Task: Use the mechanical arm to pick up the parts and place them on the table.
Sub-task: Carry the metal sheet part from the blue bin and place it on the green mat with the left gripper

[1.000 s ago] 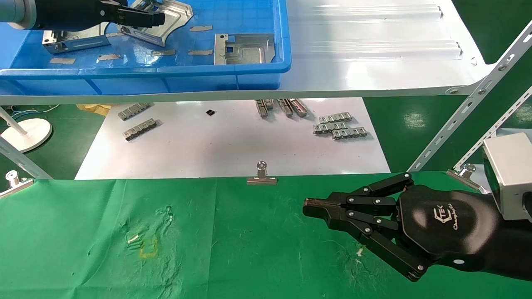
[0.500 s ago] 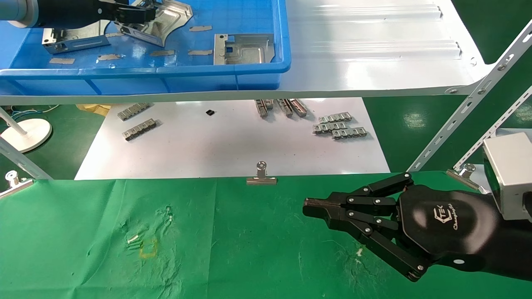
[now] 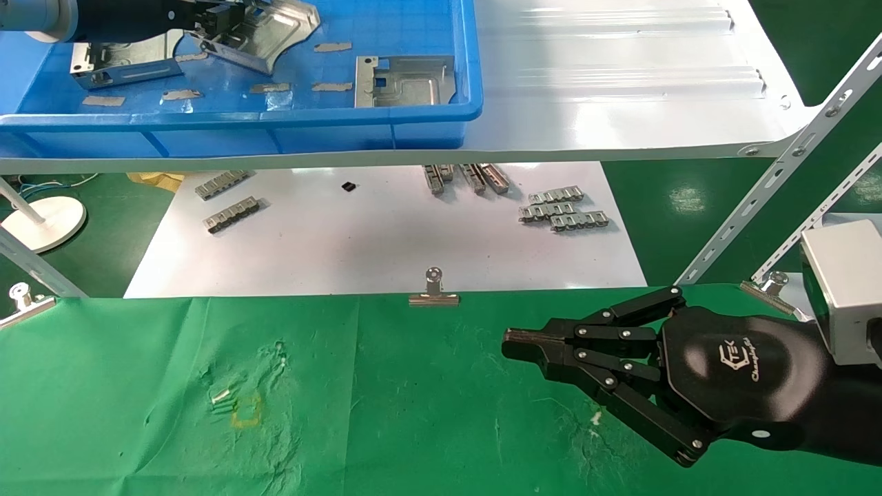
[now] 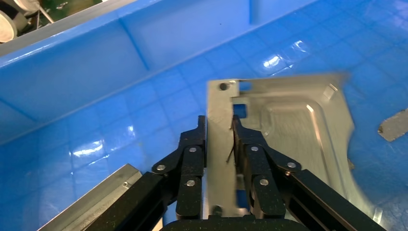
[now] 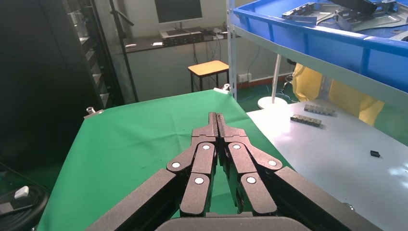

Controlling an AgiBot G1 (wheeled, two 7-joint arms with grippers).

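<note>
Left gripper [image 4: 219,137]: inside the blue bin [image 3: 441,110] on the white shelf board [image 3: 620,83], above the far left corner of the table; its fingers [image 4: 192,154] are closing on the folded edge of a silver bracket
Bracket being gripped: between the two fingertips in the left wrist view, its embossed face and a small square cut-out showing beyond them; in the head view it sits tilted near the back of the bin, partly under the arm
Second bracket [image 3: 120,62]: lies in the bin's left part, just beside the one being gripped
Third bracket [image 3: 405,81]: flat on the bin floor toward its right front corner, well apart from the other two
Right gripper [image 3: 513,342]: hovers over the green cloth near the table's right edge, fingers pressed together tip to tip with nothing between them
Table [image 3: 413,413]: wrinkled green cloth across the near side, a small yellow square mark [image 3: 246,411] toward the left; no bracket lies on it
Binder clip [image 3: 433,291]: on the table's far edge near the middle
White sheet [image 3: 386,248]: beyond the far edge, below the shelf, carrying grey link strips [image 3: 563,212] toward its right and left
</note>
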